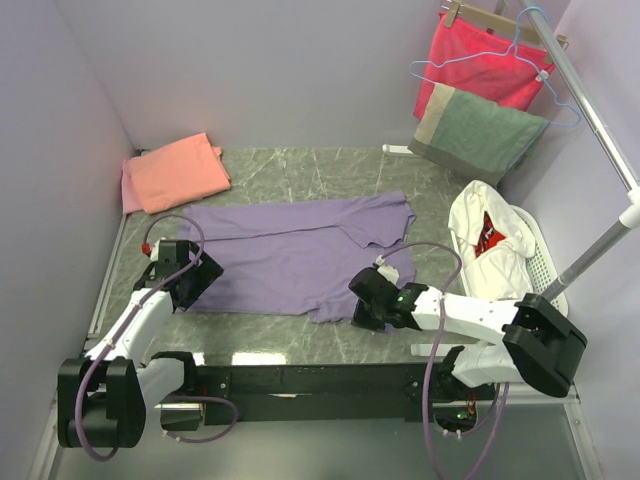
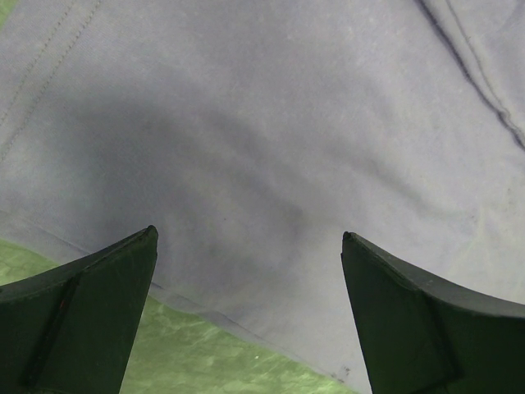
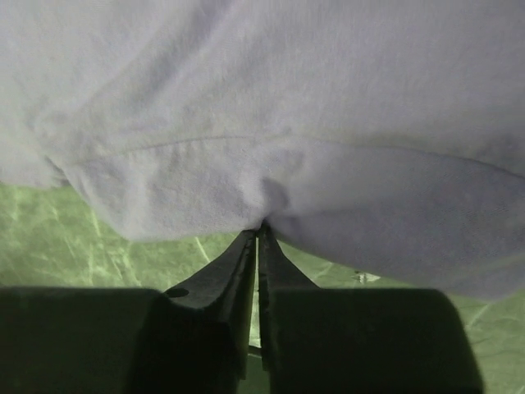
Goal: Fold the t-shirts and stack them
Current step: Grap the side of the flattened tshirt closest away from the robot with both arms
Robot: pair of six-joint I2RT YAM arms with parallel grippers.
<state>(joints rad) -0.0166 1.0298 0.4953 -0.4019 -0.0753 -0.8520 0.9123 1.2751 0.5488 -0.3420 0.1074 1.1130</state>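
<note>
My right gripper [image 3: 258, 232] is pinched nearly shut on the near hem of the purple tee [image 1: 300, 250], which lies spread flat on the bench [image 1: 290, 340]. My left gripper [image 2: 248, 238] hangs wide apart over the tee's near left edge, seemingly not touching it. The pink tee [image 1: 175, 172] lies in the far left corner.

Lavender tee [image 1: 290, 250] plain; salmon-pink tee [image 1: 175, 172] plain; table [image 1: 300, 168] grey-green, marble-veined; cloth [image 1: 485, 60] bright red; towel [image 1: 480, 135] grey-green, beige edge

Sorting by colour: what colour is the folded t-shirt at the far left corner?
The folded t-shirt is salmon pink; top view.
</note>
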